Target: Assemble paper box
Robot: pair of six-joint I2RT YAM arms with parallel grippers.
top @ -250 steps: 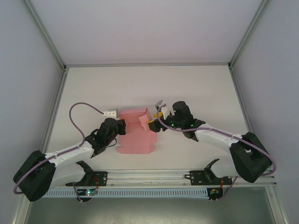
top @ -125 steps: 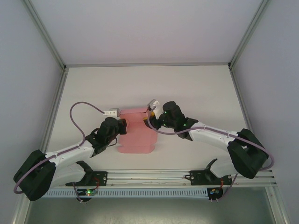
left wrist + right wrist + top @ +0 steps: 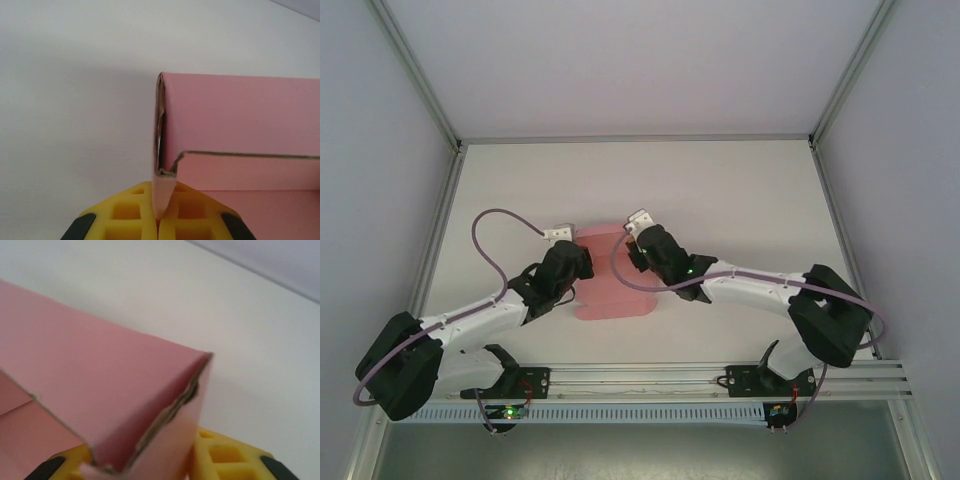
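Here the paper box [image 3: 612, 295] lies on the white worktop [image 3: 740, 190] between the two arms, its rear wall folded upright; the left gripper [image 3: 578, 262] is pinched almost closed on the thin edge of the box's left side wall, with the card clamped between its yellow pads [image 3: 142, 225]; the right gripper [image 3: 638, 252] straddles the box's right rear corner, opened wider; whether it presses the card I cannot tell.

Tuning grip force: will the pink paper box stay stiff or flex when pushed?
Probably flexes: the paper box is thin card, its wall edge slightly bowed where the left gripper pinches it. Likely light and crushable; the folded corners look ragged.
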